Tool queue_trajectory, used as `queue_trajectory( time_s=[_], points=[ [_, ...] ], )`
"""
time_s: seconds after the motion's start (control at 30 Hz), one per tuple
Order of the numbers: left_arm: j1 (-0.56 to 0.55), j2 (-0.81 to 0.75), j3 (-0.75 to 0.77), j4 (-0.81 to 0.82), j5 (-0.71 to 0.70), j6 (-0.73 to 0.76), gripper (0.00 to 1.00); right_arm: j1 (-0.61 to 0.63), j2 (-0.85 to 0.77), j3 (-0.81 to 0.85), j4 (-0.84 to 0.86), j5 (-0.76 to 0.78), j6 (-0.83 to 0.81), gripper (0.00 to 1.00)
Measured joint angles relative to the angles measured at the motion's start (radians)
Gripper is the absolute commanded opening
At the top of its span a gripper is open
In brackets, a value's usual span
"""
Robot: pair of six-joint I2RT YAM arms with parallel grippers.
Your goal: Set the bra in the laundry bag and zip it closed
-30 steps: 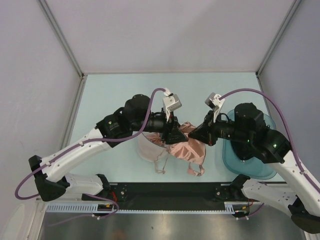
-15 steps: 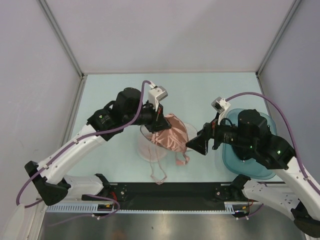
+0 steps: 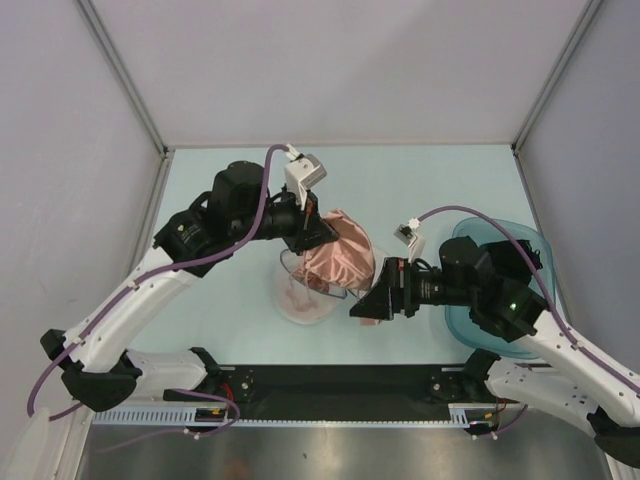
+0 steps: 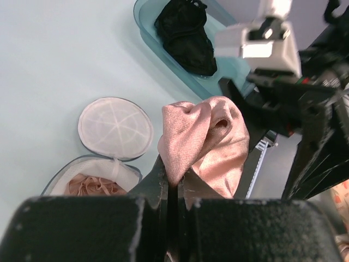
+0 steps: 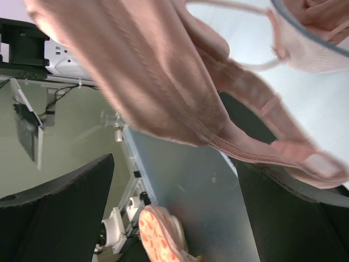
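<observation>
Your left gripper [image 4: 173,188] pinches bra [image 4: 204,139] at bunched cup, hanging it over open laundry bag [image 4: 114,126], part already inside; your right gripper [image 3: 365,305] spread wide under dangling edge, likely to tuck it in

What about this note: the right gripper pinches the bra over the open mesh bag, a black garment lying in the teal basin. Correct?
Wrong arm: the left gripper pinches the bra over the open laundry bag, as the left wrist view shows. The black garment is in the teal basin.
</observation>
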Motion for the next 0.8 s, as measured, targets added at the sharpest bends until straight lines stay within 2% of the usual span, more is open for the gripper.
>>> queue_trajectory(
  time_s=[0.2,0.33,0.63,0.8],
  points=[
    [0.000,0.000,0.023,0.014,0.034,-0.024,0.00,0.054,-0.016,-0.087,0.168,0.062,0.128,1.00],
    [0.000,-0.022,-0.024,0.052,0.084,-0.057,0.00,0.055,-0.032,-0.117,0.261,0.113,0.165,1.00],
    [0.000,-0.110,-0.182,0.135,0.209,-0.146,0.00,0.055,-0.040,-0.143,0.428,0.095,0.122,0.99],
    [0.000,-0.111,-0.216,0.177,0.266,-0.181,0.00,0.056,-0.039,-0.143,0.482,0.040,0.064,0.92]
  ],
)
